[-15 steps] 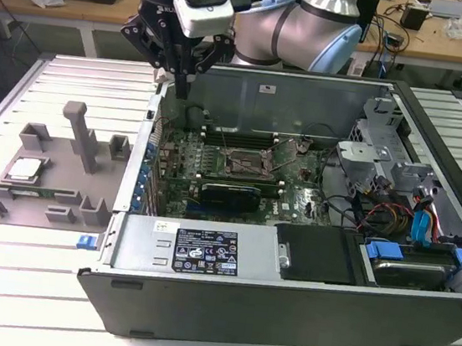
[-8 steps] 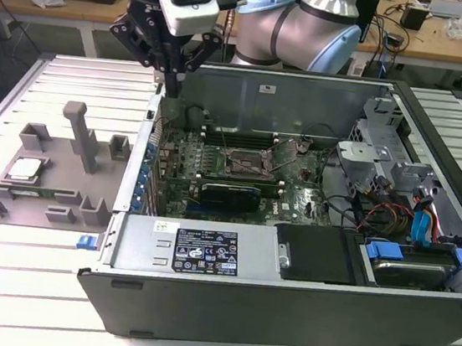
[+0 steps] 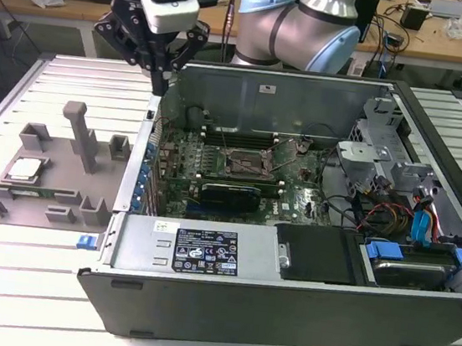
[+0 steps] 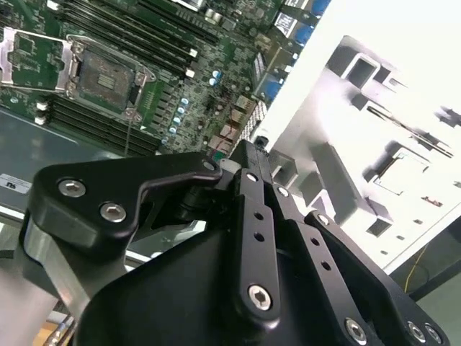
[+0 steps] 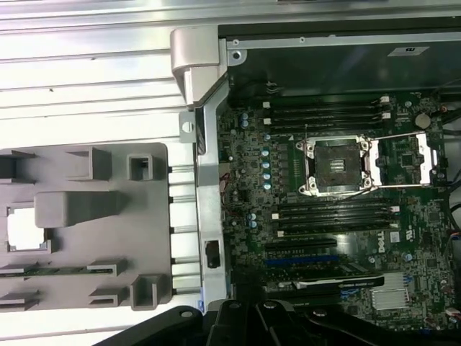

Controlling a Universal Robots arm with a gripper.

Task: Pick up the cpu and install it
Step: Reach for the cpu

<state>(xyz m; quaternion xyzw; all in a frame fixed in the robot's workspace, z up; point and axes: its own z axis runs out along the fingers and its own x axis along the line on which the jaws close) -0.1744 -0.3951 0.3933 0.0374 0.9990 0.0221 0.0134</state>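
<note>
The work stands at the approach to the pick, by the look of it: the cpu (image 3: pixel 25 169) lies flat in its square recess of the grey fixture tray (image 3: pixel 85 193), untouched, on the slatted surface (image 3: pixel 15 282) at the exterior view's left of the open computer case (image 3: pixel 282 306). In the first wrist view the chip (image 5: pixel 25 227) shows as a pale square in the same pocket, with the green memory stick (image 5: pixel 50 270) in a slot just beside it. The end effector (image 3: pixel 162 80) hovers above the case wall nearest the tray, roughly between the tray and the motherboard (image 3: pixel 296 194), well apart from the chip. Its fingers look pressed together at the tips in the second wrist view (image 4: pixel 253 148), and they carry nothing. The cpu socket (image 3: pixel 245 162) on the board is empty, and in the first wrist view its retention frame (image 5: pixel 407 158) appears swung open beside the socket (image 5: pixel 337 167), so the seat seems ready to receive the part. Judging from this, the pick calls for travel over to the tray, fingers spread wide enough to span the chip's edges, and a square, level descent, since the recess walls stand close around the chip and leave little room for a skewed grip.
</note>
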